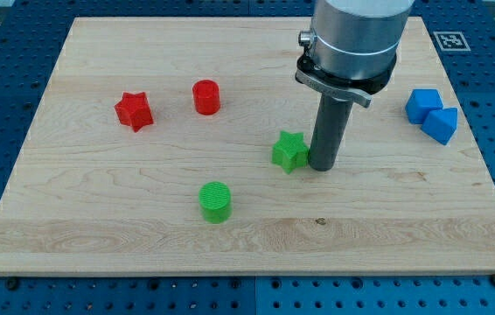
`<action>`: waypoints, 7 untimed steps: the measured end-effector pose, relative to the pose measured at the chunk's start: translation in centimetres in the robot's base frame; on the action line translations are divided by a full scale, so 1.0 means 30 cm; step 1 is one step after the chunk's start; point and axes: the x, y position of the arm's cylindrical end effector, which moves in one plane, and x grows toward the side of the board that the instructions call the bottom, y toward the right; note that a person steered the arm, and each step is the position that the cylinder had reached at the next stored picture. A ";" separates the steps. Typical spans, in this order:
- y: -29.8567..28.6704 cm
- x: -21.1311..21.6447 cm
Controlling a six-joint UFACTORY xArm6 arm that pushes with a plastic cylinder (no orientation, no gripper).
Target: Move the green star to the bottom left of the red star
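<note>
A small green star-shaped plastic block (290, 150) lies flat on the pale wooden board (142, 227), a little right of the board's middle. My tip (323, 166), the lower end of a straight dark rod, stands just to the right of the star, so close that I cannot tell whether the two touch or a sliver of board separates them. There are no fingers on this rig to clench or release; the rod simply rests its end on the wood and holds nothing.

This is the relation the next move turns on: the star lies directly left of my tip, and the goal lies further left again. The small red star-shaped block (134, 111) sits well apart, toward the far left of the board, and the spot I want is just nearer and to the left of it. In my judgement a leftward push from where the tip stands would carry the green star the right way, though it must finish nearer than the red star, not level with it.

A green cylinder-shaped block (215, 202) lies nearer and to the left of the green star, close to that path, so it may get nudged. A red cylinder-shaped block (205, 97) stands just right of the red star, on the far side. Two blue angular blocks (431, 114) touch each other at the far right edge, out of the way
</note>
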 end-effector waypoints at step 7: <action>-0.220 -0.171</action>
